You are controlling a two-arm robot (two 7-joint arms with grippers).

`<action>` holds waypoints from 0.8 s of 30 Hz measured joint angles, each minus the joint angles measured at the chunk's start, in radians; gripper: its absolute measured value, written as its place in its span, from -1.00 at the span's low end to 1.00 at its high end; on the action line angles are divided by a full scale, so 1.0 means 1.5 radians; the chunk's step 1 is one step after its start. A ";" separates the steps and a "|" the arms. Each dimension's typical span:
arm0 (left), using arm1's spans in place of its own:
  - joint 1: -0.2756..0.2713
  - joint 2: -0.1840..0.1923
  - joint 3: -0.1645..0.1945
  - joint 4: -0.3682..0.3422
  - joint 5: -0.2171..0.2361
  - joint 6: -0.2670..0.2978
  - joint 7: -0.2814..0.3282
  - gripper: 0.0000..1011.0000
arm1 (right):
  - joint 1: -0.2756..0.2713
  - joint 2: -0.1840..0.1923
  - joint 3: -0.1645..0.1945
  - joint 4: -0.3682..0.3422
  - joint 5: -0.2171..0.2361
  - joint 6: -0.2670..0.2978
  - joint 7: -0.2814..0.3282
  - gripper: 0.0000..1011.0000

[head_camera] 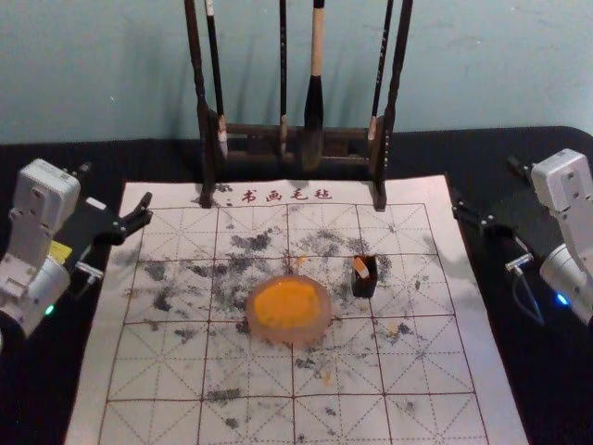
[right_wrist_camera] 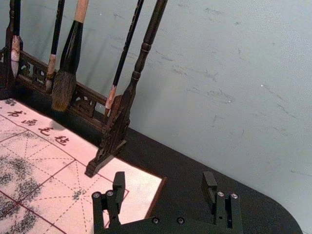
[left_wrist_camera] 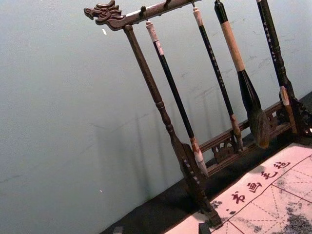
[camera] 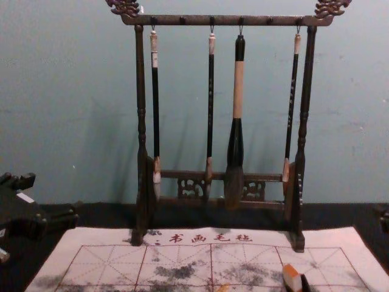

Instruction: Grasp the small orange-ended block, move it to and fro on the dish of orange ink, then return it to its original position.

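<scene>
With twelve o'clock toward the brush rack (head_camera: 250,131), the orange-ended block (head_camera: 361,268) sits at the dish's (head_camera: 315,328) two o'clock, tilted beside or against a dark piece (head_camera: 365,286); whether they are joined, I can't tell. Reaching for it looks like the step in hand. The right claw (right_wrist_camera: 164,179), spread and holding nothing, is nearer, at the block's two o'clock. Bring it over level, straddle the block, and pinch well away from the orange end, noting the tilt for putting it back. The left claw (head_camera: 116,184), also spread, waits at the dish's ten o'clock.
</scene>
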 joint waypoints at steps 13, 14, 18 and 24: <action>0.000 0.000 0.000 0.000 0.000 0.000 0.000 0.98 | 0.000 0.000 0.000 0.000 0.000 0.000 0.000 0.98; 0.000 0.000 0.000 0.000 0.000 0.000 0.000 0.98 | 0.000 0.000 0.000 0.000 0.000 0.000 0.000 0.98; 0.000 0.000 0.000 0.000 0.000 0.000 0.000 0.98 | 0.000 0.000 0.000 0.000 0.000 0.000 0.000 0.98; 0.000 0.000 0.000 0.000 0.000 0.000 0.000 0.98 | 0.000 0.000 0.000 0.000 0.000 0.000 0.000 0.98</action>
